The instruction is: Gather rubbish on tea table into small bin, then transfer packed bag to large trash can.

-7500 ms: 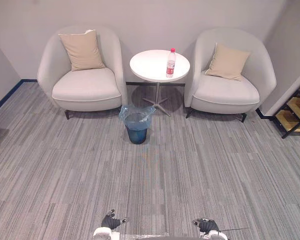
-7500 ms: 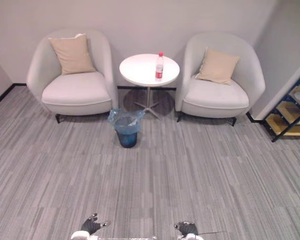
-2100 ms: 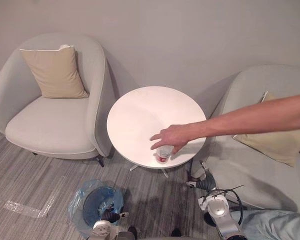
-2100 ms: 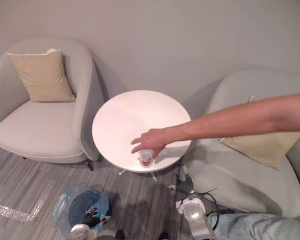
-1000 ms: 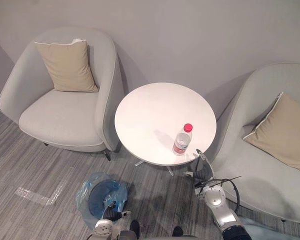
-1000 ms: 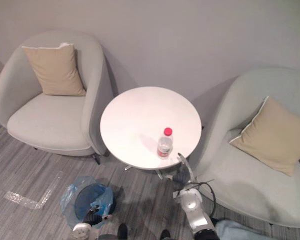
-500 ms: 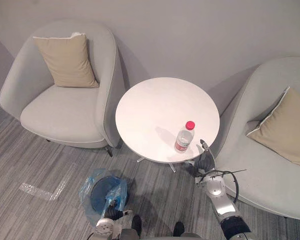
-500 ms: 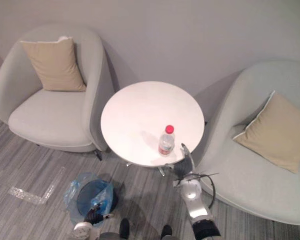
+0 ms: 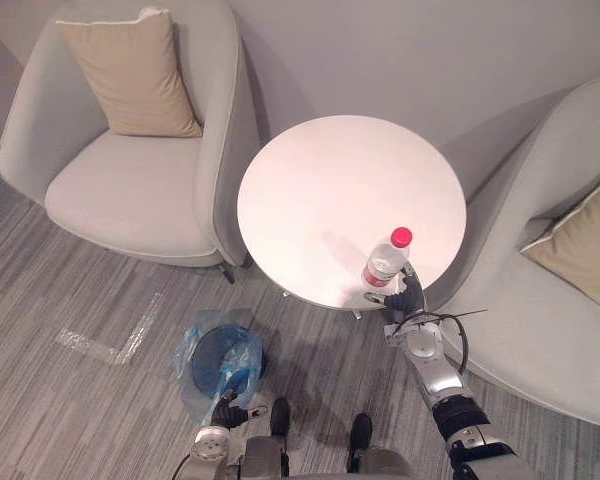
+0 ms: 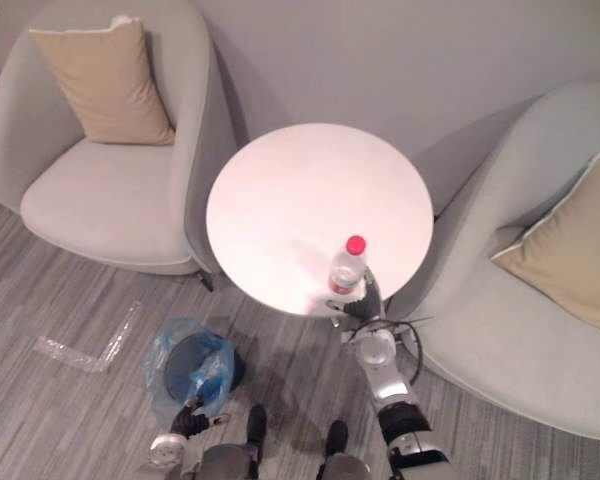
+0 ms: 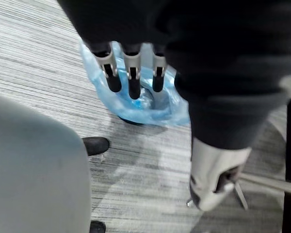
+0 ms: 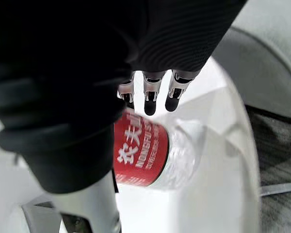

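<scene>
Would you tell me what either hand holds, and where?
Nothing: the right hand is open beside the bottle, at its label; left hand open near the bin.

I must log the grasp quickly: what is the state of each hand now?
Left hand: open, holding nothing, near the small bin.
Right hand: open, fingers straight beside the bottle, not curled round it.

You see soft, even light; the tea table [image 9: 330, 190] glares white, perhaps overexposed, and shadows the carpet [image 9: 320, 335] beneath.
</scene>
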Available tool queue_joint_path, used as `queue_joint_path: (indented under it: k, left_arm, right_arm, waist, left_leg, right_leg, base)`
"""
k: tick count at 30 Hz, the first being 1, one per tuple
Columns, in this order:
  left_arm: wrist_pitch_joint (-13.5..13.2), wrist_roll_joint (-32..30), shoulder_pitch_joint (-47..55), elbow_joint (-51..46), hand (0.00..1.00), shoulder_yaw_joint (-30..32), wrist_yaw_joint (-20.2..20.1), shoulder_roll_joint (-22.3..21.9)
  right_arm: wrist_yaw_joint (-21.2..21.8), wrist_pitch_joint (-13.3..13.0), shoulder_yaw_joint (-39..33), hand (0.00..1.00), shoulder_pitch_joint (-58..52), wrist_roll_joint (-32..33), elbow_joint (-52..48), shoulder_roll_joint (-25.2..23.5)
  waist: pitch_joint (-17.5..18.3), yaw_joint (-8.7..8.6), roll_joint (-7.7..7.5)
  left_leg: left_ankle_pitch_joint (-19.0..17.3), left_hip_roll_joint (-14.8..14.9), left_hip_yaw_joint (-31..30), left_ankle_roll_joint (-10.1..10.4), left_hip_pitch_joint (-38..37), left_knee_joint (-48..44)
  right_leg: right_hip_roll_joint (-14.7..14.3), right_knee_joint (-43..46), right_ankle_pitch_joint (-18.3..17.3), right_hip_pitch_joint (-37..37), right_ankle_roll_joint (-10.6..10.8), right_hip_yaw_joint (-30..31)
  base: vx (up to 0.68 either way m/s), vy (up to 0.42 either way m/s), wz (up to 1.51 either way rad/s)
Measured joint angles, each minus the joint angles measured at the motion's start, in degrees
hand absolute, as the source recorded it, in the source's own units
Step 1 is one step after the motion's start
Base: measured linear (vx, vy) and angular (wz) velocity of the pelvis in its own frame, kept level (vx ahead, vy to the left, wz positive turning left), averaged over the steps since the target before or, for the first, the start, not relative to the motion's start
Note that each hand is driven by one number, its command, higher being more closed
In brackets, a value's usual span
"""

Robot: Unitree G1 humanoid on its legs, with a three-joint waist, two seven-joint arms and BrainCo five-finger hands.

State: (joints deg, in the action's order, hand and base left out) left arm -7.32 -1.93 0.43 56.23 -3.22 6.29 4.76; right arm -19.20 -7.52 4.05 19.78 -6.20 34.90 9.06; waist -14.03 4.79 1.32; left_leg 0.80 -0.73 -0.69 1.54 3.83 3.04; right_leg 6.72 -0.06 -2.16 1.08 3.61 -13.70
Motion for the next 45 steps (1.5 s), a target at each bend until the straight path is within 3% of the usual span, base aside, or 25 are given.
queue_joint_path:
  k: [6, 13, 21, 28, 36, 41, 45]
  left_arm:
    - [-1.0, 1.2, -0.1, -1.1, 0.0, 0.0, 0.0, 0.0]
    - [-1.0, 1.3, -0.1, -1.3, 0.0, 0.0, 0.0, -0.1]
    - [-0.5, 0.8, 0.0, -1.4, 0.0, 0.0, -0.3, 0.0]
    - [0.6, -0.7, 0.2, -0.2, 0.0, -0.1, -0.5, 0.2]
    - [1.4, -1.9, 1.0, 1.9, 0.0, -2.5, -1.5, 1.2]
    - [1.5, -1.8, 1.0, 1.8, 0.0, -5.0, -1.5, 1.5]
    - [1.5, -1.6, 0.9, 1.8, 0.0, -5.6, -1.5, 1.2]
  right_arm:
    - [-2.1, 0.3, -1.4, 1.0, 3.0, 0.1, 0.1, 0.1]
    - [-1.6, 0.6, -1.6, 1.0, 2.7, 1.7, -1.0, 0.1]
    - [1.8, -0.1, -0.5, 1.0, -8.1, 1.6, -15.3, 0.1]
    - [5.0, -0.5, -0.2, 1.0, -18.9, -0.7, -24.5, -0.1]
    - [7.1, -1.5, 2.1, 1.0, -28.6, -8.0, -29.8, -0.6]
    - [7.4, -1.5, 3.1, 1.0, -29.3, -9.6, -29.8, -0.5]
    - [7.0, -1.4, 3.0, 1.0, -29.4, -9.8, -29.8, -0.4]
  waist:
    - [-1.4, 0.92, 0.24]
    - [-1.4, 1.31, 0.26]
    - [-1.4, 1.07, 0.23]
    - [-0.2, -1.44, -0.12]
    - [4.9, -2.19, -1.91]
    - [4.9, -3.37, -1.56]
    - [5.0, -4.55, -1.36]
  left_leg:
    - [0.0, -0.2, -0.2, 0.0, 1.1, -0.4]
    - [-0.6, -0.2, -0.5, -0.2, 1.2, -1.5]
    - [-2.0, -0.1, 1.8, -0.4, -0.5, -2.3]
    - [-2.3, -0.1, 3.7, -0.3, -2.1, -2.2]
    - [-3.2, 0.2, 7.5, 0.1, -3.9, -2.4]
    - [-4.4, 0.4, 8.6, -0.3, -3.6, -5.6]
    - [-4.6, -1.6, 4.9, -1.3, -0.3, -8.2]
  right_leg:
    - [0.3, 1.0, 0.0, 1.3, 0.0, 0.4]
    - [0.6, 1.8, 0.0, 1.1, 0.0, 2.5]
    - [0.8, 1.8, -0.3, 0.3, 0.4, 5.2]
    - [0.9, 1.7, -0.7, -0.4, 1.1, 7.0]
    - [0.3, 1.3, -0.6, -0.3, 1.3, 10.8]
    - [0.8, 10.6, -3.0, 3.6, 2.2, 12.0]
    - [2.8, 18.8, -7.1, 6.7, 3.6, 14.6]
  base:
    - [0.01, 0.012, 0.04]
    - [0.01, 0.018, 0.03]
    - [0.0, 0.007, -0.15]
    - [-0.01, -0.003, -0.15]
    - [-0.03, -0.002, -0.28]
    - [-0.1, 0.0, -0.14]
    - [-0.13, 0.003, 0.53]
